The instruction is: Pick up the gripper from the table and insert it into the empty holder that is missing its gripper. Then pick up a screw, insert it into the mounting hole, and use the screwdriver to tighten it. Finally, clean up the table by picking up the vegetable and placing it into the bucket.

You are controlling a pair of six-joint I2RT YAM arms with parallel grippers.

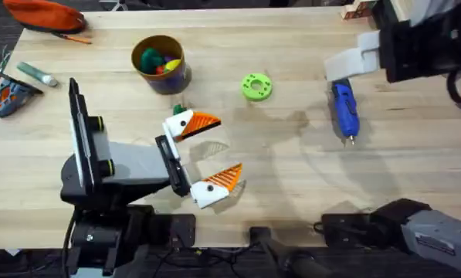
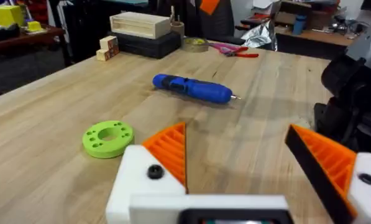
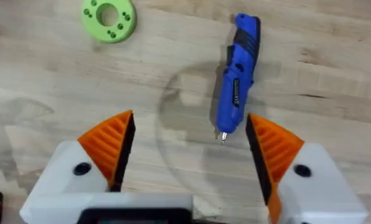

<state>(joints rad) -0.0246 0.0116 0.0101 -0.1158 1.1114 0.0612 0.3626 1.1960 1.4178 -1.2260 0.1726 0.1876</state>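
Upper middle of the overhead view: a round bucket with a yellow rim and a dark outer wall, upright on the wooden table. Inside it, a heap of small toys in green, red and yellow, too small to tell apart.

Just below the bucket, the dark-green end of a vegetable, outside the bucket, close against the upper finger of the left gripper and mostly hidden by it. Cannot tell whether touching.

Left gripper at centre-left, jaws spread wide, nothing between the two orange ribbed pads.

To the right of the bucket and well apart from it, a lime-green disc with holes, flat on the wood.

Right of centre, the blue screwdriver lying flat, metal tip toward the lower edge.

In the right wrist view, the right gripper with jaws wide apart and gripping nothing; the screwdriver's tip between the orange pads, touching neither.

At the far upper left, an orange pouch and a grey-green marker.
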